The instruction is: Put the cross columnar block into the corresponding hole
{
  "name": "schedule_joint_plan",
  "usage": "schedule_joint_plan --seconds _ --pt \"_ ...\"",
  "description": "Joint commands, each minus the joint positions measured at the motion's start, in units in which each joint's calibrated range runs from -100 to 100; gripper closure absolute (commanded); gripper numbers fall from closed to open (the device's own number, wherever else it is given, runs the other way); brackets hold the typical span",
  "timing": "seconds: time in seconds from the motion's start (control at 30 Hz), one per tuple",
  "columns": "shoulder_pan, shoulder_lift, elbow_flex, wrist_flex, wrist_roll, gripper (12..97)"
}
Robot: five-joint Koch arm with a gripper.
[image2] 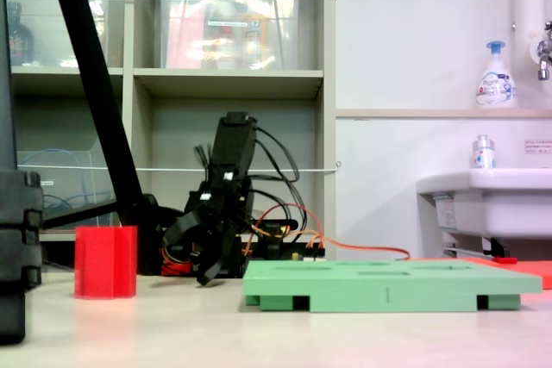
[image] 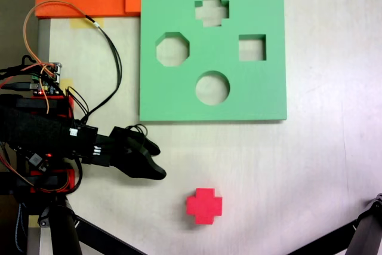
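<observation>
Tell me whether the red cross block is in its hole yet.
Out. The cross columnar block stands upright on the table, apart from the green board; the plus-shaped cutout is empty.

Red block (image: 204, 205), green board (image: 212, 49)

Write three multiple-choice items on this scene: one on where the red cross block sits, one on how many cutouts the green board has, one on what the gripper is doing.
1. Where is the red cross block in the top-down fixed view?
A. inside the plus-shaped cutout
B. on the bare table, below the green board
C. between the gripper's fingers

2. How many cutouts does the green board have?
A. two
B. four
C. six

3. What does the gripper hold?
A. nothing
B. the red block
C. the board's edge

Answers:
1 B, it lies on the table, apart from the board.
2 B, plus, octagon, square and circle.
3 A, its tips stand clear of block and board.
</observation>
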State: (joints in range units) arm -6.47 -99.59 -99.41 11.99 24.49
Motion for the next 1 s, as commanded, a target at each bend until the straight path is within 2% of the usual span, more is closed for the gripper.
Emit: schedule_joint_plan --seconds 0.0,0.17,0.43,0.53,0.63,0.8,0.87,0.97 --pt "-1.1 -0.4 1.1 -3.9 6.3 63.2" --pt "-0.1 -0.4 33.5 -48.9 16.6 63.3" --pt "3.2 -0.4 61.2 -72.7 21.1 66.6" --pt "3.2 1.7 77.2 -84.9 19.6 53.9" --pt "2.2 17.0 95.0 -101.0 18.9 44.9" --pt "0.0 27.8 100.4 -100.9 16.5 26.1" --pt "-1.1 34.4 102.7 -100.9 16.3 14.3" --pt "-2.5 43.3 105.2 -101.0 15.5 12.7"
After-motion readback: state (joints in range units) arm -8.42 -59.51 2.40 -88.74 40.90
